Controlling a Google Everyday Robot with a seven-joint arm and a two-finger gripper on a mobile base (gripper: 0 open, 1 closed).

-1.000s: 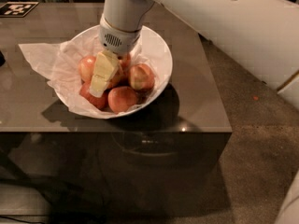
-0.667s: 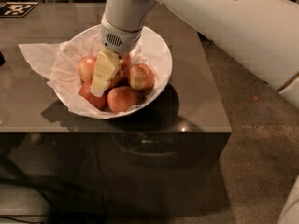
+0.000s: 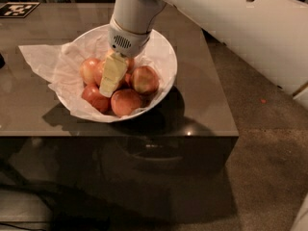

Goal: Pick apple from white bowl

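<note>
Camera view: our end effector [image 3: 113, 75] hangs low inside the white bowl [image 3: 166, 61], its tip down among the fruit. We cannot tell whether it is open or closed. The apple [image 3: 89, 70] lies just beside it on the camera's left, perhaps touching. Being round, it offers no long axis to line up with. Its skin is reddish, like the apples [image 3: 126, 101] below the tip. Crumpled tissue paper [image 3: 41, 59] spills onto the table [image 3: 202, 105].

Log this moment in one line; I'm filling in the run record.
phase: pick | gripper: down among apples in white bowl | grasp: unconfirmed | bowl on table
</note>
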